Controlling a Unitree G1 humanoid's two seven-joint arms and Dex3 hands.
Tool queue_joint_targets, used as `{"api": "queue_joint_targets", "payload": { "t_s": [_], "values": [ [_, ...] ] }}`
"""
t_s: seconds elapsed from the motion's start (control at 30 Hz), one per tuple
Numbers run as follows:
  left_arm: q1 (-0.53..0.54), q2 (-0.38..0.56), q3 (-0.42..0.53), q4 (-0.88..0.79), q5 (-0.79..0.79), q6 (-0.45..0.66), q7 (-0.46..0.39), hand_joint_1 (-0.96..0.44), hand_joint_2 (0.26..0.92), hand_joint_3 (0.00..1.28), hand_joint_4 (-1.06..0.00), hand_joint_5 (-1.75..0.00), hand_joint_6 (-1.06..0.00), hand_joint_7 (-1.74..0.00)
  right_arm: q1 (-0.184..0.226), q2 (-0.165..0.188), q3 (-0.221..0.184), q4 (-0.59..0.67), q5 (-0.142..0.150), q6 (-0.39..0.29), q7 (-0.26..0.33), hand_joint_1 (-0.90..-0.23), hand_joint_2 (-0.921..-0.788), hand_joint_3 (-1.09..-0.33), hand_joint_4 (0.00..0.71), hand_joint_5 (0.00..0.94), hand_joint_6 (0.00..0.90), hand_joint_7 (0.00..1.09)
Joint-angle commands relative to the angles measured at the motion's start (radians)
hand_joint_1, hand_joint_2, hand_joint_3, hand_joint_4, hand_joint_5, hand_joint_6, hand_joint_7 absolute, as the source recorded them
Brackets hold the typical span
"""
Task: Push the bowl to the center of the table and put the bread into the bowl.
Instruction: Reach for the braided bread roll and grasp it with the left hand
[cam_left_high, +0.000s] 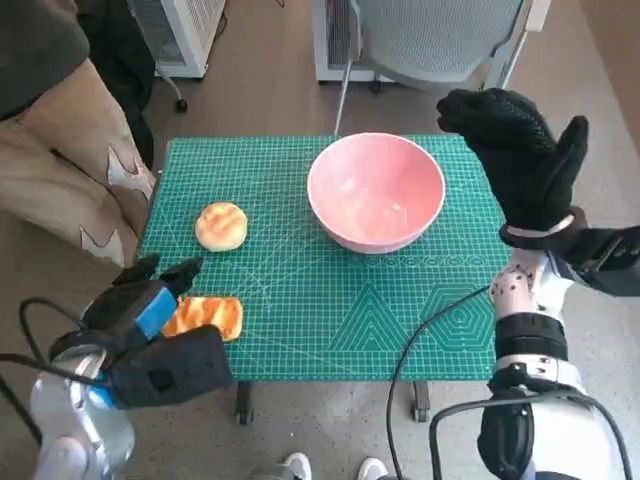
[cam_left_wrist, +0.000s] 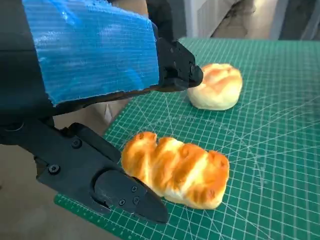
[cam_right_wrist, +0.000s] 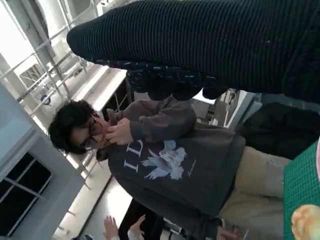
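Bowl (cam_left_high: 376, 192), pink and wide, stands on the green cutting mat (cam_left_high: 330, 310) that covers the bench, toward the far side and a little to the robot's right of the middle. A person in a dark printed sweatshirt (cam_right_wrist: 165, 165) stands beside the bench, with tan trouser legs showing at the mat's left edge in the head view.

The right hand (cam_left_high: 522, 160) is raised just beside the bowl's right rim, forearm upright, gloved fingers spread and pointing toward the far side; it holds nothing, and it does not touch the bowl.

The left hand (cam_left_high: 150, 305) hangs low over the near left corner of the mat, its blue-taped back up, its black fingers (cam_left_wrist: 120, 192) parted above the long bread (cam_left_wrist: 176, 169) without gripping it.

That golden, ridged loaf lies flat near the mat's near left edge. A round bun (cam_left_high: 221, 225) sits farther in, left of the bowl and apart from it.
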Motion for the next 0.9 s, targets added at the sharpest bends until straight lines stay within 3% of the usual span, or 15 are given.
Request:
{"api": "queue_joint_targets", "payload": {
  "t_s": [0.03, 0.9],
  "values": [
    [-0.042, -0.012, -0.018, 0.055, 0.012, 0.019, 0.011, -0.46, 0.722, 0.00, -0.06, 0.00, -0.24, 0.00, 0.022, 0.005, 0.003, 0.002, 0.006, 0.015, 0.012, -0.712, -0.921, -0.665, 0.147, 0.003, 0.205, 0.02],
    [-0.203, -0.024, -0.104, 0.357, -0.045, 0.035, 0.065, -0.45, 0.737, 0.00, -0.04, 0.00, -0.20, 0.00, 0.032, -0.006, 0.008, -0.011, 0.012, 0.015, 0.005, -0.714, -0.921, -0.675, 0.162, 0.006, 0.214, 0.02]
  ]
}}
